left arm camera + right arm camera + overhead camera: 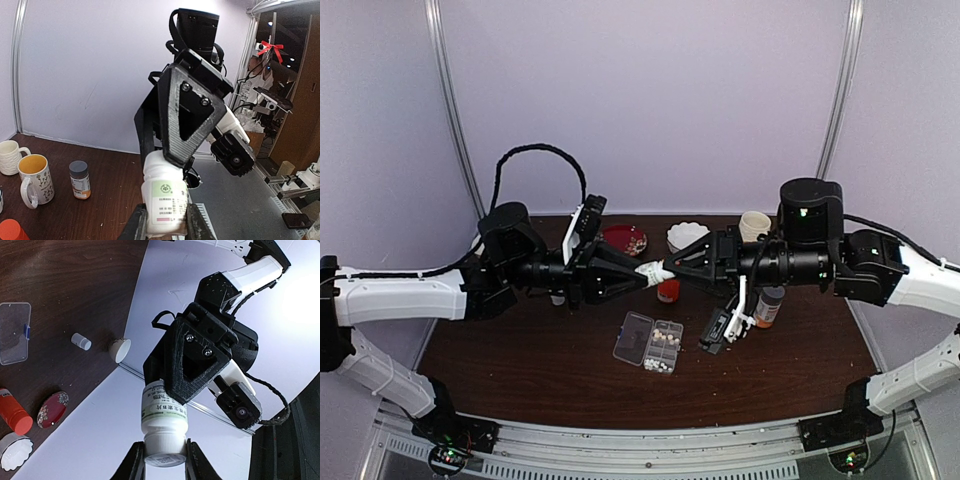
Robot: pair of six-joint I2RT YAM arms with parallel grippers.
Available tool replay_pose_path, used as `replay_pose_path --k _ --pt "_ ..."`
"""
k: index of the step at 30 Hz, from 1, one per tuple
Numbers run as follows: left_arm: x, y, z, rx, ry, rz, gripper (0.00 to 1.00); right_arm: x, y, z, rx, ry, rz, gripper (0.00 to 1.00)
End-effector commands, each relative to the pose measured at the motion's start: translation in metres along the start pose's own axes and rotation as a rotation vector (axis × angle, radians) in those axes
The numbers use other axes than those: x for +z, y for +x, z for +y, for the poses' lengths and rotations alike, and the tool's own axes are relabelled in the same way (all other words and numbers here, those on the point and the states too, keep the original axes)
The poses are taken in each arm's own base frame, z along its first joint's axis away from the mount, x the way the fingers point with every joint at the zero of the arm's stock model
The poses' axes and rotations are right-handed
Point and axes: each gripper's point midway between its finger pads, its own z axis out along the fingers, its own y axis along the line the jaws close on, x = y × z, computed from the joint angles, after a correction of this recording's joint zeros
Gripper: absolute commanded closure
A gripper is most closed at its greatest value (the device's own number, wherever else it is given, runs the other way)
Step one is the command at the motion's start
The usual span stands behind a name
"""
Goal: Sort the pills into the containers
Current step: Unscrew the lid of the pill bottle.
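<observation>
High over the middle of the dark wooden table [520,360], the two arms met nose to nose with a small white bottle [655,272] stretched between them. The left gripper [165,227] was clenched on the bottle's smooth plastic body, its black fingers pressing the printed paper label. The right gripper [164,462] was clamped on the round white cap at the other end. Each gripper's fingers were flat, angular black triangles with a cut-out middle and two bright screws.

The pills [665,345], tiny pale round tablets, lay in the cells of the pill box [632,338]. This flat, clear plastic rectangle had its lid swung open to the left, and it rested on the table below the held bottle, toward the near edge.

Only the overhead camera showed the pills. The left wrist camera picked out a ribbed white mug [9,156], a flowered mug [35,177] and an amber bottle [80,180] with a grey cap. The right wrist camera caught a glossy red dish [51,409], a scalloped white bowl [12,452] and one clear half of the box.
</observation>
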Motion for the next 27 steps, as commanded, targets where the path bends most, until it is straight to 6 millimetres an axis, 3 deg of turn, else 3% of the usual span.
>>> replay_pose_path --k 1,12,13,14,15,16,23,27 --pt "0.001 -0.045 -0.019 0.093 0.073 -0.106 0.92 0.002 0.002 0.009 -0.102 -0.049 0.036 1.00" --pt "-0.001 -0.047 -0.027 0.096 0.105 -0.095 0.92 -0.006 0.001 -0.012 -0.158 0.012 0.053 0.99" --pt "-0.001 -0.047 -0.027 0.098 0.104 -0.095 0.92 -0.006 0.000 -0.016 -0.134 0.031 0.050 0.85" --pt "-0.002 -0.048 -0.027 0.103 0.104 -0.096 0.92 -0.008 -0.002 -0.023 -0.078 0.066 0.036 0.61" --pt "-0.002 -0.049 -0.028 0.108 0.104 -0.097 0.92 -0.010 -0.004 -0.030 -0.028 0.098 0.016 0.15" --pt "-0.002 -0.049 -0.029 0.113 0.104 -0.098 0.92 -0.011 -0.006 -0.034 0.021 0.117 0.000 0.02" --pt "-0.005 -0.049 -0.031 0.140 0.095 -0.083 0.92 -0.026 -0.011 -0.041 0.298 0.192 -0.060 0.00" --pt "-0.006 -0.047 -0.030 0.165 0.082 -0.081 0.92 -0.042 -0.010 -0.046 0.627 0.238 -0.134 0.00"
